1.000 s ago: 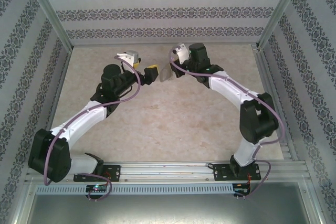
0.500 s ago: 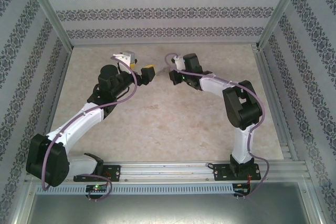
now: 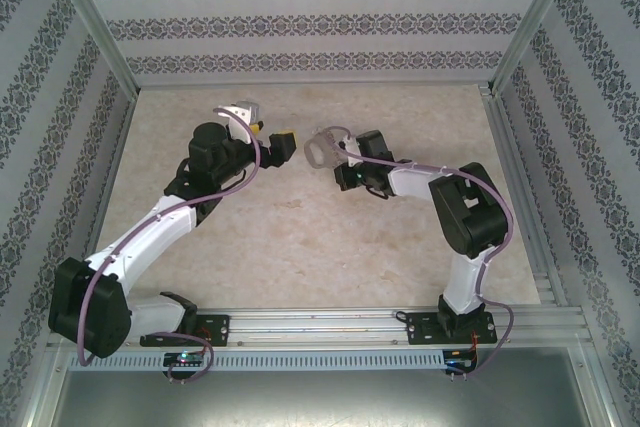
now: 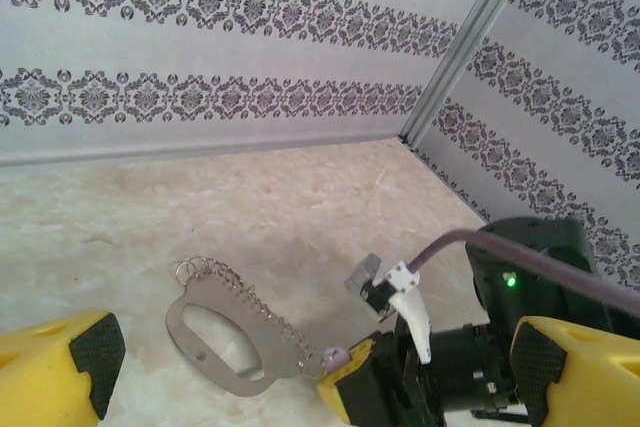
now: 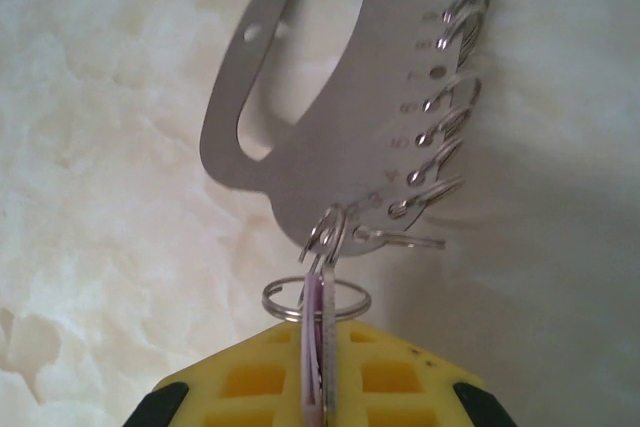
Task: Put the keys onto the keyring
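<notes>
The keyring (image 5: 335, 97) is a flat grey metal oval with a row of small rings along one edge. It shows in the left wrist view (image 4: 215, 347) low on the tabletop and from above (image 3: 322, 150). My right gripper (image 5: 318, 392) is shut on a thin lilac key (image 5: 312, 342). The key's head sits in a small ring at the keyring's lower corner. From the left wrist, the key (image 4: 335, 356) pokes out of the right gripper (image 4: 352, 375). My left gripper (image 3: 283, 144) stands open just left of the keyring, holding nothing, its fingers (image 4: 95, 357) wide apart.
A loose round split ring (image 5: 316, 299) circles the key just above my right fingertips. Patterned walls (image 3: 320, 27) close the table on three sides, with a metal corner post (image 4: 470, 37) close behind. Bare marbled tabletop (image 3: 300, 237) lies between the arms' bases and the grippers.
My right arm has folded and dropped, bringing the key and keyring slightly nearer and lower. The left arm has hardly moved and stays open.
</notes>
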Motion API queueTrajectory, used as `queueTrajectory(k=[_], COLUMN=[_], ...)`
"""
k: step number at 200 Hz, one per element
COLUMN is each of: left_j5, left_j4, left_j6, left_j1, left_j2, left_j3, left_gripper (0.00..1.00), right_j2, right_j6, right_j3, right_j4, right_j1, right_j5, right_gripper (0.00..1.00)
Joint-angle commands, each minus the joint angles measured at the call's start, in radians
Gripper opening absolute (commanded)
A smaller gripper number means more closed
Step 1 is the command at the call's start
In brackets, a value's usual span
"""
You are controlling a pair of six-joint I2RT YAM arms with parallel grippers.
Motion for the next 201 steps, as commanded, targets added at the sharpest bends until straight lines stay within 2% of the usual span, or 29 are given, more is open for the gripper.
queueTrajectory(k=[1, 21, 39, 58, 84, 101, 118, 126, 157, 183, 201], left_j5=[0.027, 0.034, 0.039, 0.043, 0.058, 0.067, 0.065, 0.061, -0.033, -0.183, -0.293], left_j4=[-0.043, -0.065, -0.07, -0.082, -0.099, -0.1, -0.103, -0.103, -0.046, 0.028, 0.142], left_j6=[-0.021, -0.019, -0.021, -0.02, -0.017, -0.02, -0.022, -0.018, -0.004, 0.072, 0.153], left_j1=[0.012, 0.012, 0.012, 0.011, 0.012, 0.012, 0.012, 0.011, 0.012, 0.012, 0.012], left_j2=[-0.021, -0.016, -0.015, -0.016, -0.015, -0.017, -0.02, -0.025, -0.064, -0.124, -0.164], left_j3=[0.046, 0.062, 0.067, 0.072, 0.08, 0.079, 0.074, 0.069, 0.003, -0.08, -0.171], left_gripper=[1.0, 1.0, 1.0, 1.0, 1.0, 1.0, 1.0, 1.0, 1.0, 1.0, 1.0], right_j2=[-0.02, -0.017, -0.05, -0.122, -0.281, -0.396, -0.499, -0.549, -0.711, -0.815, -0.872], right_j6=[0.048, 0.066, 0.079, 0.101, 0.13, 0.13, 0.132, 0.135, 0.138, 0.134, 0.133], right_j3=[-0.042, -0.067, -0.102, -0.152, -0.231, -0.27, -0.29, -0.298, -0.296, -0.297, -0.318], right_j4=[0.01, 0.011, 0.014, 0.002, -0.033, -0.076, -0.12, -0.136, -0.216, -0.246, -0.22], right_j1=[0.018, 0.028, 0.045, 0.06, 0.067, 0.063, 0.047, 0.035, -0.018, -0.068, -0.11], right_j5=[0.008, -0.002, -0.005, -0.028, -0.05, -0.035, -0.019, -0.006, 0.113, 0.327, 0.466], right_gripper=[0.0, 0.0, 0.12, 0.38, 0.64, 0.79, 0.87, 0.96, 0.98, 0.98, 0.98])
